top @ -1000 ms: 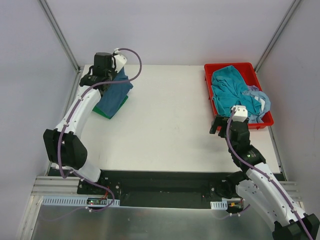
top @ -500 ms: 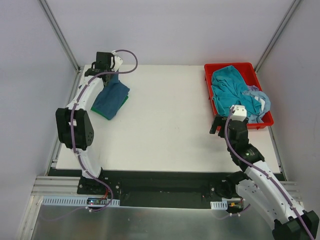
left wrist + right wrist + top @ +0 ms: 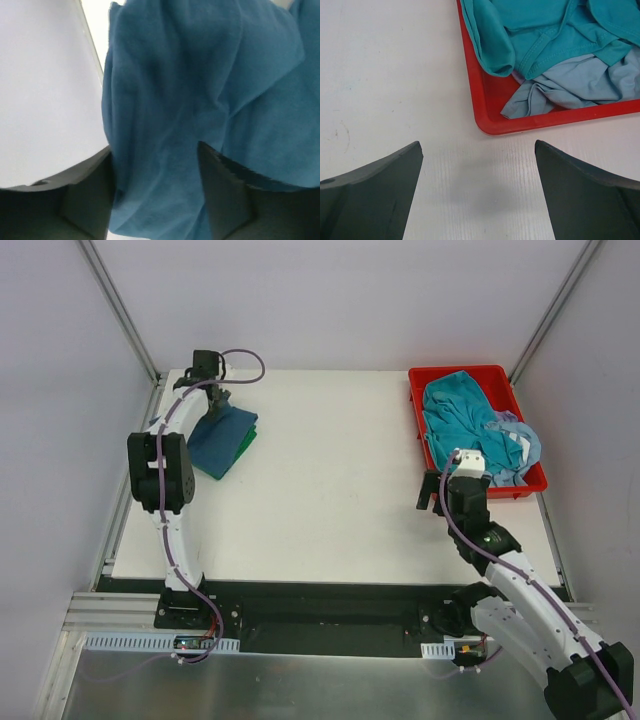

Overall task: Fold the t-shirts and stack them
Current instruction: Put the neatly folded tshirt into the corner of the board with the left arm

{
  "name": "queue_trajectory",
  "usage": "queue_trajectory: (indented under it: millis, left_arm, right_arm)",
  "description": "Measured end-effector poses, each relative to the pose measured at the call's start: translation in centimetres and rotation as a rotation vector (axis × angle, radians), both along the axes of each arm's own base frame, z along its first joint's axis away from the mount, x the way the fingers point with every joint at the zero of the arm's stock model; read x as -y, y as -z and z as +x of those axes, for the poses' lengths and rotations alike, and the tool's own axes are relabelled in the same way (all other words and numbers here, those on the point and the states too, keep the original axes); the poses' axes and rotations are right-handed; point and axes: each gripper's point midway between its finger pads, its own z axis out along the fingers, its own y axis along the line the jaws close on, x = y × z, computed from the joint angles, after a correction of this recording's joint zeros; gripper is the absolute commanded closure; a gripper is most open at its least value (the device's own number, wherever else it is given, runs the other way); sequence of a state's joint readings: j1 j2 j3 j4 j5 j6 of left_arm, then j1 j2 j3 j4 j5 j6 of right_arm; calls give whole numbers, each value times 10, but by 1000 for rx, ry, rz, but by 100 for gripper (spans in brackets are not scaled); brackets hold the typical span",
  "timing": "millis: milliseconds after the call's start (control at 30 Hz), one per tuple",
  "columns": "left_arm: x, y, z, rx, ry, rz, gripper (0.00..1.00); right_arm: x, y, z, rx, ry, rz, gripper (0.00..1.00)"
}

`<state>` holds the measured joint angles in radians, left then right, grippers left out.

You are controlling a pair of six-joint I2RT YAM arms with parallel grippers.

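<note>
A folded dark blue t-shirt (image 3: pixel 222 438) lies at the table's far left on a green t-shirt (image 3: pixel 247 443), of which only an edge shows. My left gripper (image 3: pixel 215 390) is at the blue shirt's far edge. In the left wrist view its fingers (image 3: pixel 225 200) stand apart with the blue cloth (image 3: pixel 190 90) between and behind them, so the left gripper (image 3: pixel 155 165) is open. A teal t-shirt (image 3: pixel 455 415) and a pale blue t-shirt (image 3: pixel 520 450) lie crumpled in the red tray (image 3: pixel 470 373). My right gripper (image 3: pixel 432 495) hangs open just outside the tray's near left corner, empty.
In the right wrist view the tray's corner (image 3: pixel 545 120) lies ahead of my right gripper (image 3: pixel 477 150), with the teal shirt (image 3: pixel 535 30) and the pale blue shirt (image 3: pixel 580 85) inside. Grey walls and slanted metal posts stand close behind both far table corners.
My left arm came down and its jaws opened, leaving the blue shirt flatter on the green one. The right gripper drifted slightly left.
</note>
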<state>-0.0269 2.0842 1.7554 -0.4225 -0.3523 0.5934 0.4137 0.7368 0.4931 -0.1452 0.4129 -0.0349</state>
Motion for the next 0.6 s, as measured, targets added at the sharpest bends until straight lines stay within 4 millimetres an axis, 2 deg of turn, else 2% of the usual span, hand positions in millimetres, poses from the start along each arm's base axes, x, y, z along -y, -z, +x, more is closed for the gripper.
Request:
queue_trajectory:
  millis: [33, 233, 400, 500, 600]
  left_arm:
    - [-2, 0, 1, 2, -9, 0, 1]
    - [-14, -14, 20, 95, -104, 12, 1]
    - [-14, -20, 22, 145, -155, -34, 1]
    - [-4, -19, 12, 147, -142, -98, 1]
    - [13, -19, -16, 121, -86, -181, 1]
  right_arm:
    - [0, 1, 0, -5, 0, -2, 4]
    - [0, 6, 0, -24, 0, -10, 4]
    - [0, 0, 0, -1, 0, 2, 4]
    - [-1, -7, -1, 25, -5, 17, 4]
    - [-1, -11, -2, 40, -5, 27, 4]
